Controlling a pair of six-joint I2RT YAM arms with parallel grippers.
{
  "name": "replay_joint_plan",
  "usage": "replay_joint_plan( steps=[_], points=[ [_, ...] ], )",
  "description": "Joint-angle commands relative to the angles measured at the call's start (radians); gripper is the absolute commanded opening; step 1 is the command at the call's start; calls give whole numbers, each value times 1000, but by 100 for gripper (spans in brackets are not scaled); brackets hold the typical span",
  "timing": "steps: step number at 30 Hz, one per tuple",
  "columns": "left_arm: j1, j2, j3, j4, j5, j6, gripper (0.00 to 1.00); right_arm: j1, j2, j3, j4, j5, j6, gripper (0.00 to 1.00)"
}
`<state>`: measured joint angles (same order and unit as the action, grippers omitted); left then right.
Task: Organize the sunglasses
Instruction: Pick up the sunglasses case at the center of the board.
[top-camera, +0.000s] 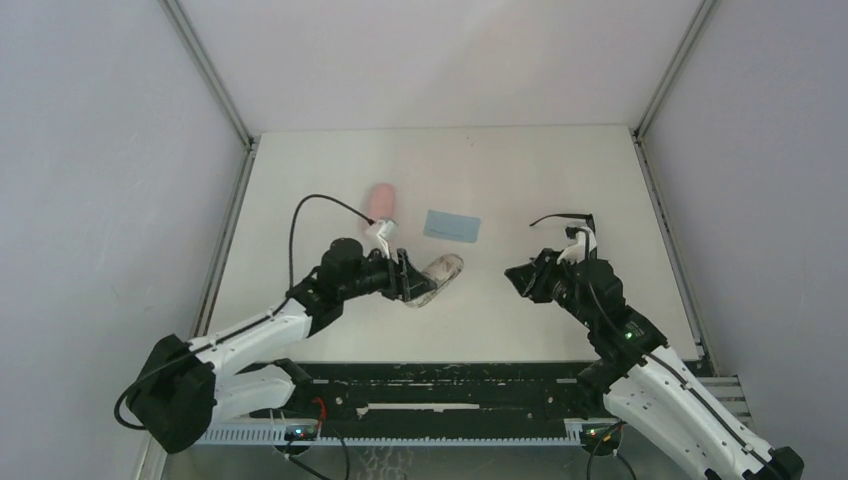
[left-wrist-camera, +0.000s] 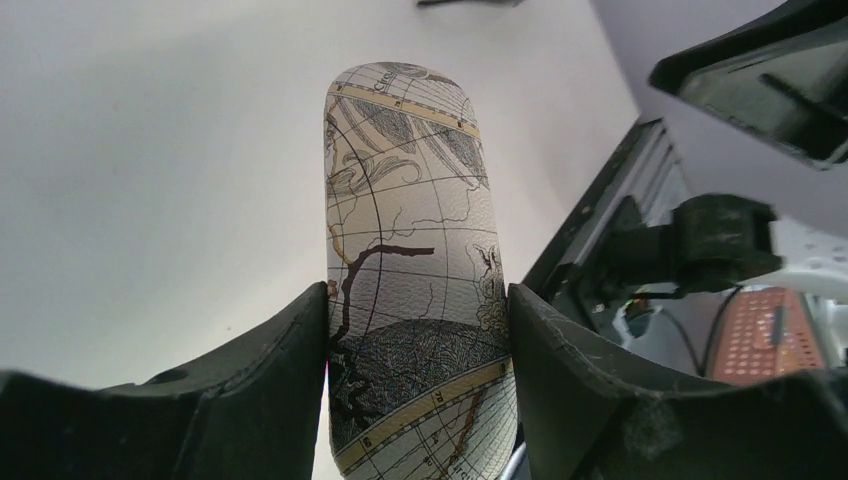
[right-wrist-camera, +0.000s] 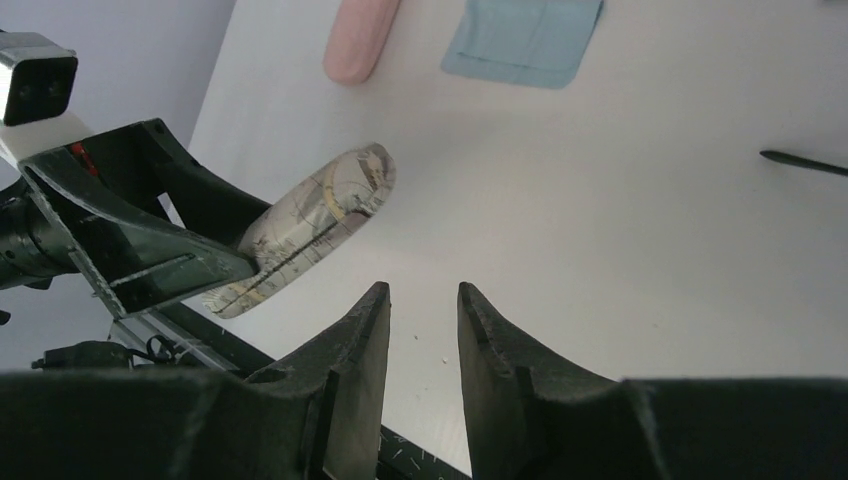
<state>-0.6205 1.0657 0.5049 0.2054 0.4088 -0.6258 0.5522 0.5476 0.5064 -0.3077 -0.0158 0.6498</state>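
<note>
From above, the left tool (top-camera: 415, 280) is clamped on a map-printed case (top-camera: 442, 268). A pink case (top-camera: 381, 201) and a blue cloth (top-camera: 451, 225) lie beyond it on the bench (top-camera: 500, 165). The sunglasses (top-camera: 565, 219) lie at the right, just beyond the right tool (top-camera: 522, 275).

In the left wrist view, both fingers (left-wrist-camera: 290, 360) press the case's 2 long sides.

In the right wrist view, the right tool's fingers (right-wrist-camera: 355, 340) stand slightly apart, holding nothing. Only 1 thin temple arm of the sunglasses shows at the right edge.
</note>
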Motion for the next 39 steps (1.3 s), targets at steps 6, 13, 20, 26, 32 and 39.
replay_joint_plan(
  steps=[6, 13, 20, 26, 32, 39],
  points=[
    [-202, 185, 35, -54, -296, 124, 21, -5, 9, -65, 26, -1, 48, 31],
    [-285, 267, 43, -89, -363, 135, 40, -5, 15, -74, 23, -5, 37, 31],
    [-327, 342, 106, -180, -395, 172, 70, -5, -1, -80, 21, 2, 41, 32],
    [-346, 359, 194, -296, -451, 208, 87, -4, -3, -83, 12, 1, 36, 32],
    [-349, 394, 311, -475, -516, 262, 93, -4, 1, -91, 19, -4, 37, 32],
    [-349, 451, 407, -580, -503, 328, 93, -5, 7, -98, 29, -15, 33, 32]
  ],
)
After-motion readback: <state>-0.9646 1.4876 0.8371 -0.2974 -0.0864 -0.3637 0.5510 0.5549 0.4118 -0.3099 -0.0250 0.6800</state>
